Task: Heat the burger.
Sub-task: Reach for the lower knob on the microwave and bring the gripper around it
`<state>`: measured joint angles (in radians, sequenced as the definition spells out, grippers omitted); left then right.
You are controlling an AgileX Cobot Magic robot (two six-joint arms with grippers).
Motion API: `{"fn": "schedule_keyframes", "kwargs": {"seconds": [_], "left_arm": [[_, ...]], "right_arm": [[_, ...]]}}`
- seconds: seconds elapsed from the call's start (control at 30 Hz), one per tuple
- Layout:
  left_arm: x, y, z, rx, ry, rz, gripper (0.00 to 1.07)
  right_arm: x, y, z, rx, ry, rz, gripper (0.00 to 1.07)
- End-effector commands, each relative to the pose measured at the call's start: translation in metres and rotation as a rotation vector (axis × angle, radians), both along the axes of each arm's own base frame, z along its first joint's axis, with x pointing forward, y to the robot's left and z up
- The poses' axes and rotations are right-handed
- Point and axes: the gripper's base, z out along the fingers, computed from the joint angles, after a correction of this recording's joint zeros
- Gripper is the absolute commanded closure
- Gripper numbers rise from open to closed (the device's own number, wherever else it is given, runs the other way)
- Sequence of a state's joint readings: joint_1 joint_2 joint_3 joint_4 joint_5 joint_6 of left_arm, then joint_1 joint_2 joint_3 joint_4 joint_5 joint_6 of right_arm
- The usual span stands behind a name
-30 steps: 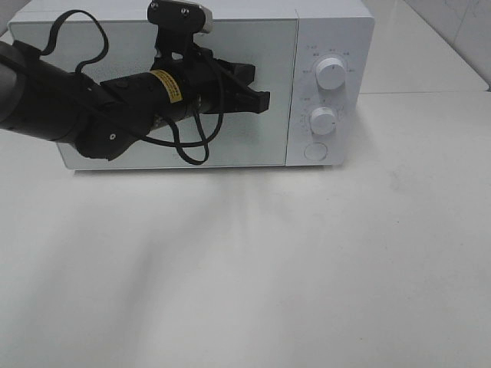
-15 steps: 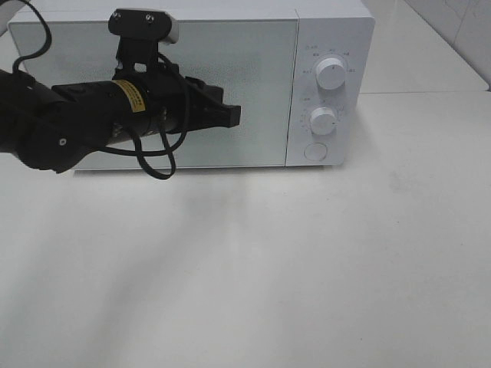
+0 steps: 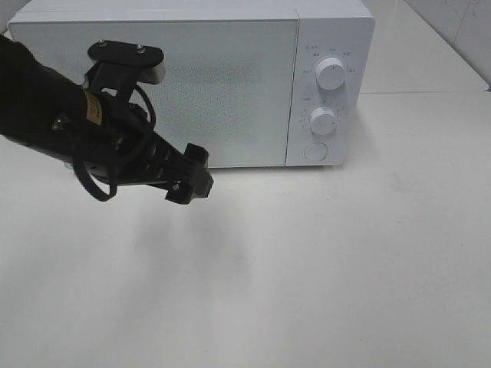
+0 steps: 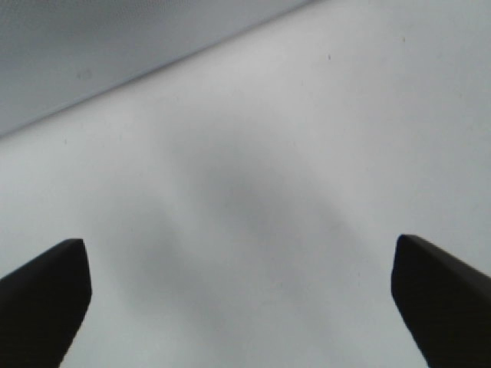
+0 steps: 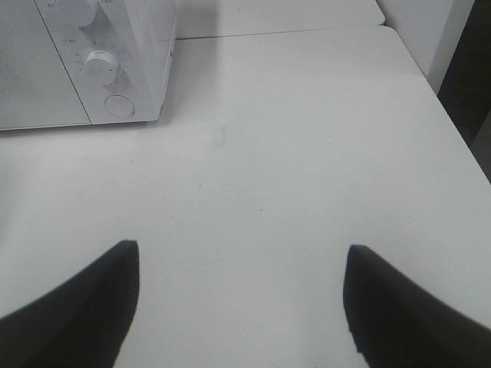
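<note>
white shut microwave (image 3: 192, 84) behind the left end effector (image 3: 190, 175), spread wide, empty.

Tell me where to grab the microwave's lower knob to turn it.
Pinch the lower knob across its round side wall, fingers on opposite sides, coming straight at the front of the microwave. It stands out from the control panel as a short cylinder, so the rim is probably the only part that gives purchase.
</note>
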<state>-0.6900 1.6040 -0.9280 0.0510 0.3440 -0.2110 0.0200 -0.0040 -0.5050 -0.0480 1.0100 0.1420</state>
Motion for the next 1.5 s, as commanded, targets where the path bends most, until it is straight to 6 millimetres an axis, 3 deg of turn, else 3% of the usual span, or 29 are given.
{"fn": "schedule_keyframes", "kwargs": {"seconds": [0.03,0.33,0.5,0.57,0.63,0.67,0.73,0.77,0.83,0.87,0.9,1.0,1.33,1.47,1.5], "left_arm": [[-0.017,0.01,0.011,0.048,0.092,0.012,0.06],[-0.046,0.036,0.025,0.225,0.284,0.017,0.06],[-0.049,0.049,0.034,0.257,0.291,0.039,0.06],[-0.047,0.06,0.038,0.263,0.303,0.078,0.06],[-0.041,0.085,0.047,0.256,0.305,0.152,0.06],[-0.041,0.085,0.047,0.256,0.305,0.152,0.06],[-0.037,0.109,0.056,0.236,0.298,0.2,0.06],[-0.037,0.109,0.056,0.236,0.298,0.2,0.06],[-0.036,0.134,0.064,0.199,0.301,0.256,0.06],[-0.036,0.134,0.064,0.199,0.301,0.256,0.06],[-0.036,0.15,0.069,0.172,0.307,0.3,0.06],[-0.041,0.167,0.076,0.1,0.339,0.392,0.06],[-0.075,0.181,0.101,0.087,0.298,0.434,0.06],[-0.088,0.182,0.101,0.081,0.272,0.435,0.06],[-0.1,0.183,0.095,0.08,0.27,0.435,0.06]], "right_arm": [[-0.003,0.0,0.0,-0.012,-0.037,-0.002,0.34],[-0.003,0.0,0.0,-0.012,-0.037,-0.002,0.34],[-0.003,0.0,0.0,-0.012,-0.037,-0.002,0.34],[-0.003,0.0,0.0,-0.012,-0.037,-0.002,0.34],[-0.003,0.0,0.0,-0.012,-0.037,-0.002,0.34],[-0.003,0.0,0.0,-0.012,-0.037,-0.002,0.34],[-0.003,0.0,0.0,-0.012,-0.037,-0.002,0.34],[-0.003,0.0,0.0,-0.012,-0.037,-0.002,0.34],[-0.003,0.0,0.0,-0.012,-0.037,-0.002,0.34],[-0.003,0.0,0.0,-0.012,-0.037,-0.002,0.34],[-0.003,0.0,0.0,-0.012,-0.037,-0.002,0.34],[-0.003,0.0,0.0,-0.012,-0.037,-0.002,0.34],[-0.003,0.0,0.0,-0.012,-0.037,-0.002,0.34],[-0.003,0.0,0.0,-0.012,-0.037,-0.002,0.34],[-0.003,0.0,0.0,-0.012,-0.037,-0.002,0.34]]}}
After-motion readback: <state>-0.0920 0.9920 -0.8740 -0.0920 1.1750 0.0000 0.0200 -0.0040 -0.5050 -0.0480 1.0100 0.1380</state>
